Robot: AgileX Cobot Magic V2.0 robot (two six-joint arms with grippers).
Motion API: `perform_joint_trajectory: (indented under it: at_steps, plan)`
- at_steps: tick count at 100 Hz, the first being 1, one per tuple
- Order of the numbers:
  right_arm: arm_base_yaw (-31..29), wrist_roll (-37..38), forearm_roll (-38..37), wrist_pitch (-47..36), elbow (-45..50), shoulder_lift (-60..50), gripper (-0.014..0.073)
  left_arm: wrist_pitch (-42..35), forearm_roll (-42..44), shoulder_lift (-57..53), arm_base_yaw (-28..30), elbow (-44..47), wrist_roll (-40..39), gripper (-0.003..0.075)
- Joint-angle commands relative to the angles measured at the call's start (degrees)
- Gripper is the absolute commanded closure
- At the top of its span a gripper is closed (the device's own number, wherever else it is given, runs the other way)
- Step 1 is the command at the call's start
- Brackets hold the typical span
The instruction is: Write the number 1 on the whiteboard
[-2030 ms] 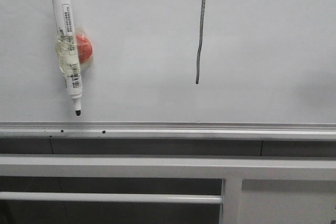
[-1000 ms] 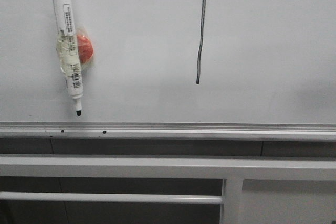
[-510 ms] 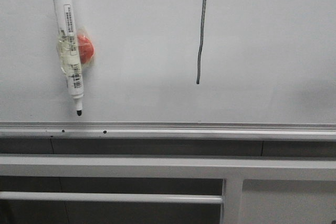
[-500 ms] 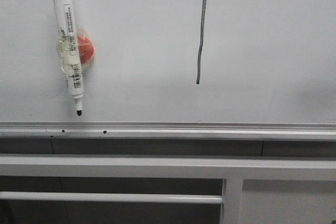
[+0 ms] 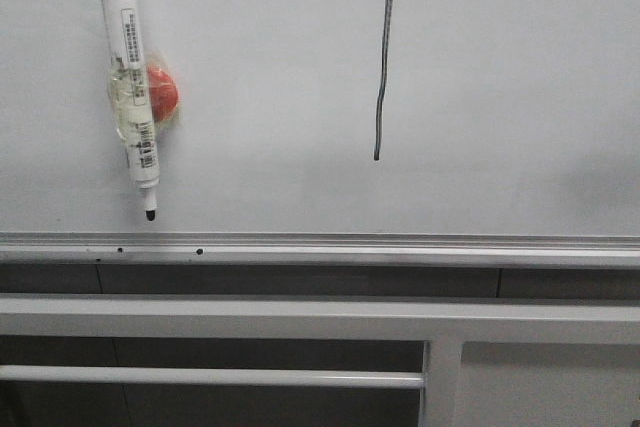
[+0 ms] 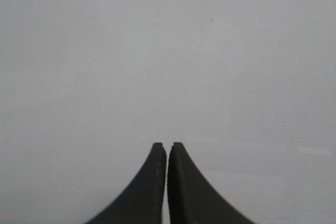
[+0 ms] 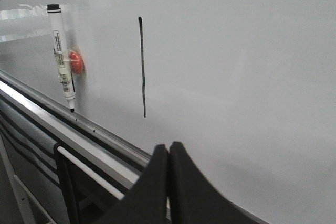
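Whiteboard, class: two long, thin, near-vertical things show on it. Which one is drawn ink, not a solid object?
The number 1, right of the marker: a flat, wavy black line, while the marker has a white barrel and labels.

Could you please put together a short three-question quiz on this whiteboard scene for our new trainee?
1. True or false: the thin black near-vertical drawn stroke on the large white glossy whiteboard touches the white-barrelled marker.
2. Which way does the marker's tip point: A) up, B) down, C) sideways?
3. How do the jaws of the left gripper and right gripper stand?

Key:
1. False; bare board lies between them.
2. B.
3. Both shut, holding nothing.
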Motion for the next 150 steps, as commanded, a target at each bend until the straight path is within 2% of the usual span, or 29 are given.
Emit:
perform_joint_trajectory:
  at_steps: [1,25,37,42,48,57,62,70,76,92,102,124,132,150]
  plan:
    - [0.01,-0.53,-0.08,-3.95,1.12,0.43,0.0657,-1.5,6.21,1.01,0.88,-0.41,-7.14,0.0741]
    - [0.01,-0.53,-0.08,-3.95,1.12,0.43,0.0657,-2.36,6.21,1.01,2.55,1.86,-10.25,0.0741]
    - [0.01,-0.53,-0.08,-3.95,1.12,0.43,0.0657,-2.36,6.21,0.93,2.55,2.53,-4.09,0.0741]
    - [0.01,-0.53,-0.08,-3.95,1.12,0.43,0.0657,-0.49,-1.8,0.93,2.55,2.53,3.74,0.0741]
    - [0.01,-0.53,-0.08,-3.95,1.12,0.43,0.0657,4.04,-20.65,0.93,2.55,2.16,20.3,0.0741]
    - [0.01,-0.53,-0.08,-3.95,1.12,0.43,0.0657,18.36,-51.82,0.67,2.55,-0.08,48.46,0.0741]
    - [0.01,-0.53,-0.08,-3.95,1.12,0.43,0.0657,24.87,-61.91,0.55,2.8,-0.91,61.7,0.0741]
    - [0.01,-0.53,-0.08,-3.95,1.12,0.43,0.0657,15.37,-67.21,0.55,2.82,-0.9,69.89,0.0741]
    - [0.01,-0.53,-0.08,-3.95,1.12,0.43,0.0657,11.29,-70.69,0.55,2.82,-0.9,76.04,0.0741]
    - [0.01,-0.53,-0.08,-3.95,1.12,0.43,0.0657,10.09,-70.2,0.65,2.82,-0.41,75.61,0.0741]
    - [0.01,-0.53,-0.08,-3.95,1.12,0.43,0.0657,6.69,-69.51,0.65,2.82,0.73,75.61,0.0741]
    - [0.01,-0.53,-0.08,-3.95,1.12,0.43,0.0657,-10.05,-71.34,0.54,2.82,8.53,75.61,0.0741]
    - [0.01,-0.53,-0.08,-3.95,1.12,0.43,0.0657,-10.93,-74.88,0.54,2.82,11.33,75.61,0.0741]
    - [0.01,-0.53,-0.08,-3.95,1.12,0.43,0.0657,-10.38,-76.19,0.11,2.82,12.58,75.61,0.0741]
